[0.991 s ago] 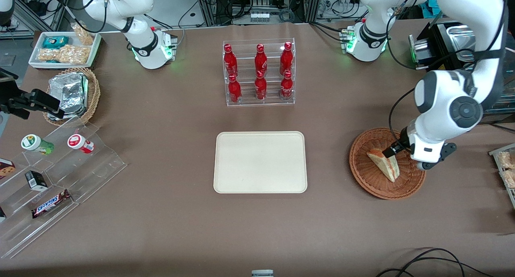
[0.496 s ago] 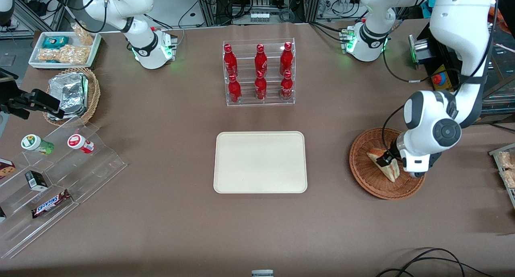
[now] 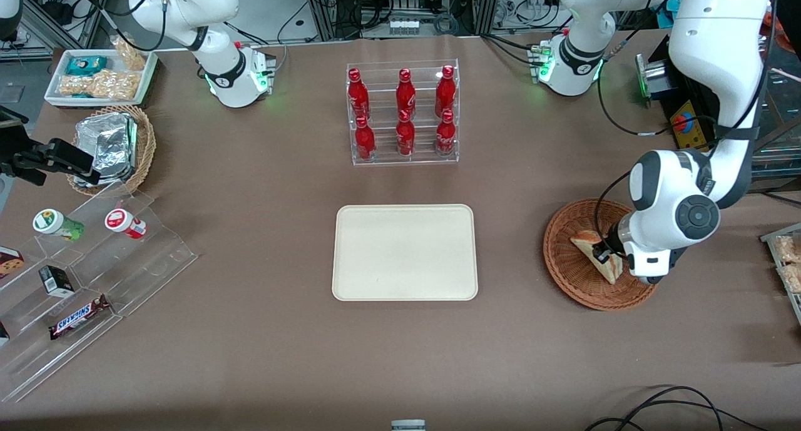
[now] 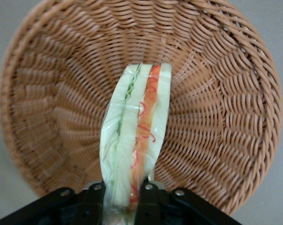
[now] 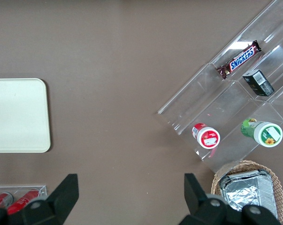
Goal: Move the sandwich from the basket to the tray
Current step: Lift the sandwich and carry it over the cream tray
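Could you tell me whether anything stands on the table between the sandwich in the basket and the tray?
Nothing visible does. The gripper is at the sandwich in the basket; only bare tabletop separates it from the tray.

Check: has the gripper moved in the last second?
Yes. The gripper moved almost straight down onto the sandwich.

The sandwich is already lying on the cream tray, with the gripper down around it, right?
Not quite. The sandwich is in the reddish-brown basket, not on the cream tray, which has nothing on it. The gripper is indeed down around it: the left wrist view shows the fingers either side of the wedge. The front view shows the basket and the tray.
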Robot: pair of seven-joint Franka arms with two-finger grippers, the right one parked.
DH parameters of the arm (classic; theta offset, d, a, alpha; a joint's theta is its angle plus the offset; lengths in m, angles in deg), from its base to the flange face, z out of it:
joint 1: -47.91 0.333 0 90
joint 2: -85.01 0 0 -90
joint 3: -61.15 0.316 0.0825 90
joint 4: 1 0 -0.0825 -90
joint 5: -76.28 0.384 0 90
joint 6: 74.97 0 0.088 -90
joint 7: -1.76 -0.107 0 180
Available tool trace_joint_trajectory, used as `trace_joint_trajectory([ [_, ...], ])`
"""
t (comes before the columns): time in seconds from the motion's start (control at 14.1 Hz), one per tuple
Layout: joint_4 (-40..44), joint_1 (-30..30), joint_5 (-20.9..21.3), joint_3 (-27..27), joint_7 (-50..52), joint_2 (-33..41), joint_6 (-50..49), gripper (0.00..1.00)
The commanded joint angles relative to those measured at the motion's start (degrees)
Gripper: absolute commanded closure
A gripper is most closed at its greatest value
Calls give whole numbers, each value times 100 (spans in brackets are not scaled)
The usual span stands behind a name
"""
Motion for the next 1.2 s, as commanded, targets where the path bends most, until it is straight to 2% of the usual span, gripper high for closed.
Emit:
trace_joint_trajectory([
  [0.0, 643, -78, 65, -32, 20, 363, -1483, 93],
  [0.14, 1066, -341, 56, -190, 11, 337, -2182, 93],
  [0.5, 1120, -1447, 47, -542, -295, 118, -1544, 95],
  [0.71, 1733, -2273, 56, -542, -630, -566, -928, 94],
  [0.85, 2567, -2871, 317, -542, -1094, -1216, -927, 92],
  [1.13, 3537, -3619, 266, -542, -262, -2106, -437, 93],
])
